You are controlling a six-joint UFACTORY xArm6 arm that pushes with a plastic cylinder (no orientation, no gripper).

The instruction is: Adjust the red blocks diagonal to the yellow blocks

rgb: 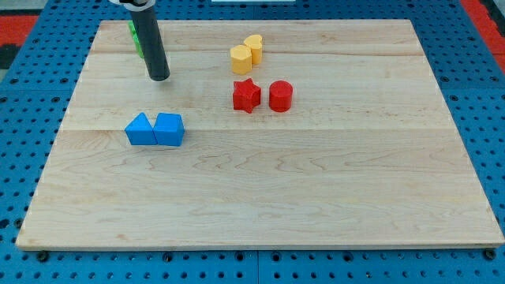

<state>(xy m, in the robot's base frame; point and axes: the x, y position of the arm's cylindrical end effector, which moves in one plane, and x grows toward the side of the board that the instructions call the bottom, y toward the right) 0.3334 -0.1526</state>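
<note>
On pale wood board point(316, 197), blue pegboard point(24, 95) surround; my tip point(158, 78) top-left.

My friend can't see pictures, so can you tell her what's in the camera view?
My tip rests on a wooden board near the view's top left, apart from all blocks. Two yellow blocks touch near the top middle, with a red star and red cylinder just below. Two blue blocks sit lower left; green blocks hide behind the rod.

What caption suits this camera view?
My tip rests left of two yellow blocks above the red star and red cylinder.
</note>
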